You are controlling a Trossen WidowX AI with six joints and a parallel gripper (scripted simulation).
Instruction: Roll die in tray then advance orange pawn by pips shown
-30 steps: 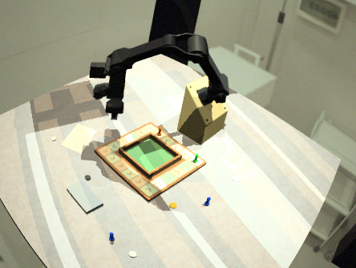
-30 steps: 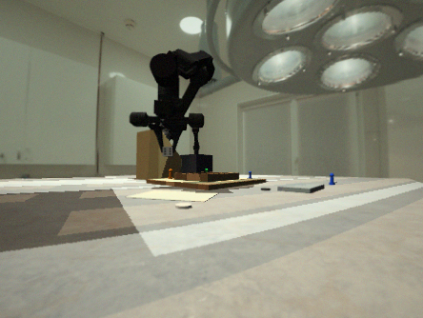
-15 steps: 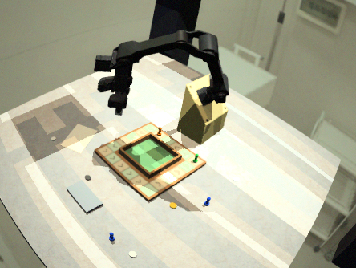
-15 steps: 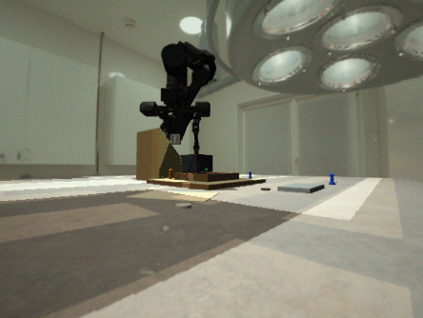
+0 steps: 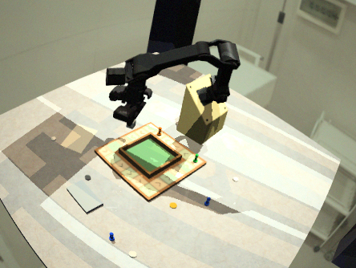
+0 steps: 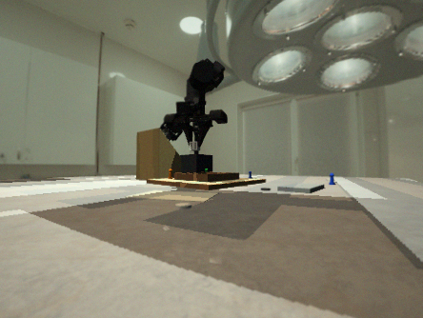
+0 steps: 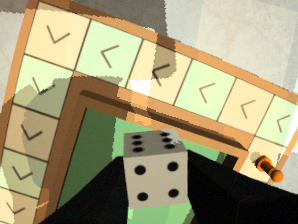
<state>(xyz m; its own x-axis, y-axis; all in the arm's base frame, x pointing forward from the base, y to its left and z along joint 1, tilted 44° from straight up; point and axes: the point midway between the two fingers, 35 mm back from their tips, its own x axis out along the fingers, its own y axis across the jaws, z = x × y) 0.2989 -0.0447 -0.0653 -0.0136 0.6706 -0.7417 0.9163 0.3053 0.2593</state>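
Note:
My gripper is shut on the white die, held in the air above the board. In the wrist view the die's large near face shows four pips, its upper side six. Behind it is the green-floored tray in the board's middle; the die hides part of it. The orange pawn stands upright on a cream square beside a tray corner, right of the gripper in the wrist view.
A green pawn stands on the board near its right corner. Two blue pawns stand off the board. A flat grey slab, a yellow disc and several small discs lie around. A yellowish block supports the arm's base.

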